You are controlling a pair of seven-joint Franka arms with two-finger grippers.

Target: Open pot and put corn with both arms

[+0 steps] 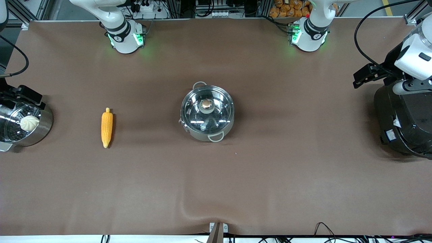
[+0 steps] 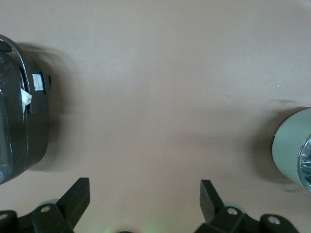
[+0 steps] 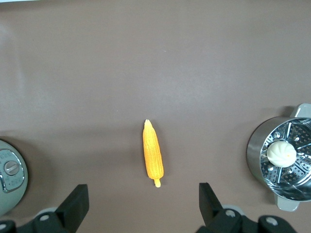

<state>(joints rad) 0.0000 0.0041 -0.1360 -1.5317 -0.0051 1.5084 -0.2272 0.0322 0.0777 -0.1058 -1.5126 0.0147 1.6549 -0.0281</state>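
Note:
The steel pot [image 1: 207,125] stands at the table's middle with its glass lid [image 1: 219,114] on and the metal knob [image 1: 206,104] up. Its edge shows in the left wrist view [image 2: 290,148] and in the right wrist view [image 3: 10,177]. The yellow-orange corn [image 1: 107,127] lies on the cloth toward the right arm's end, and shows in the right wrist view [image 3: 153,153]. My left gripper [image 2: 144,189] [image 1: 369,75] is open and empty, up in the air beside the black cooker. My right gripper [image 3: 143,191] is open and empty, up over the steamer pot's rim [image 1: 26,96].
A steel steamer pot [image 1: 44,126] with a white bun [image 1: 29,123] stands at the right arm's end of the table. A large black cooker [image 1: 405,118] stands at the left arm's end. Brown cloth [image 1: 216,185] covers the table.

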